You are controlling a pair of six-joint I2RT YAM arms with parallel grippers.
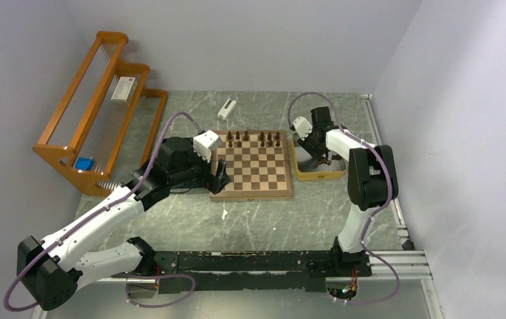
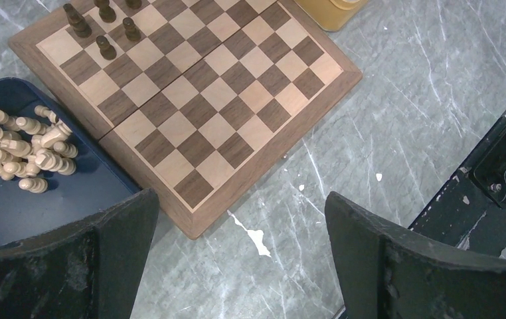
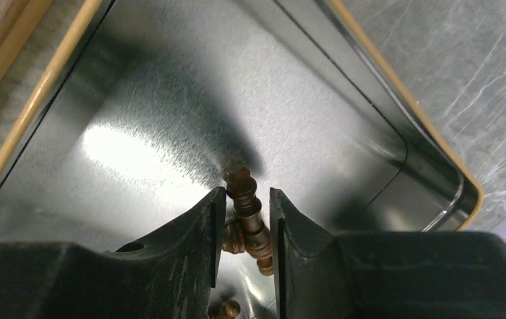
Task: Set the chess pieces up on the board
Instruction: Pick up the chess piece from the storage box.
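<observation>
My right jaws hang inside a yellow tray (image 1: 318,176), with its shiny metal floor under them. A blue tray (image 2: 71,199) lies just below my left jaws, to their left. Well out to the left of those jaws stands a wooden rack (image 1: 133,68) holding a white card (image 1: 123,88) and a small blue block (image 1: 84,163). A white bar (image 1: 227,107) lies on the marble table (image 1: 250,219), far beyond and between both jaws.

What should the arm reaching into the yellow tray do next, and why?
Probably reach a little further, then squeeze the right gripper shut on the dark chess piece. That piece still lies just beyond the two fingertips inside the yellow tray, so a firm grip seems needed before it can be lifted toward the board.
</observation>
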